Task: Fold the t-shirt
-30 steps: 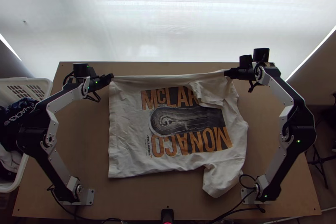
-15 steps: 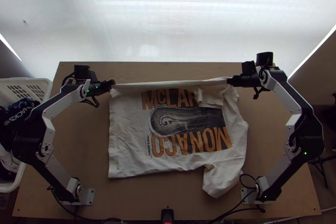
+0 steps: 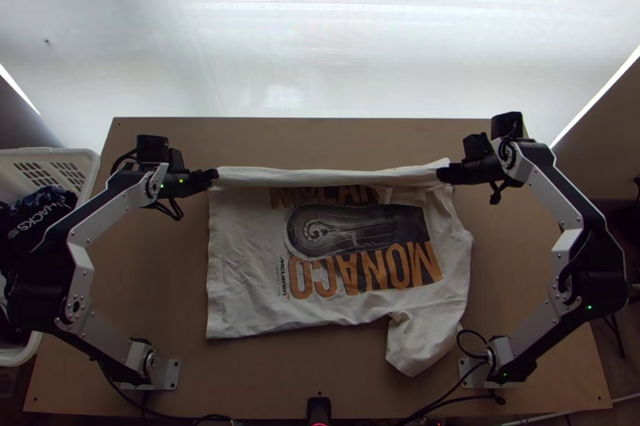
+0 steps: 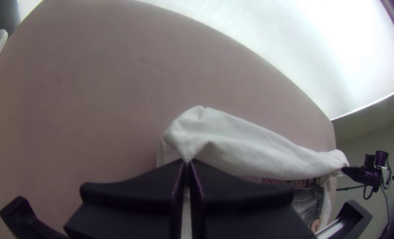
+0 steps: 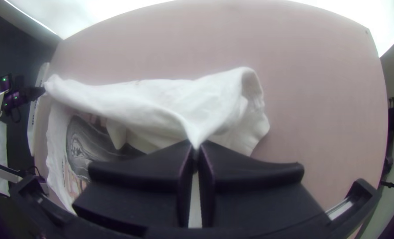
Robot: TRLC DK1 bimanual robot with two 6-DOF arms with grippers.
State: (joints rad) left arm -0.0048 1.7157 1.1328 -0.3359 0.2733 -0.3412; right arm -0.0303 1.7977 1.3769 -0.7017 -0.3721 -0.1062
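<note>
Top view: both closed jaws are pinching the off-white short-sleeved cloth t-shirt by far-side ends; body lying nearward.

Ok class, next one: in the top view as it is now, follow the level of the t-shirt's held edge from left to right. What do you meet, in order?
White basket → left gripper → t-shirt, gripped at both ends of that edge → right gripper.
</note>
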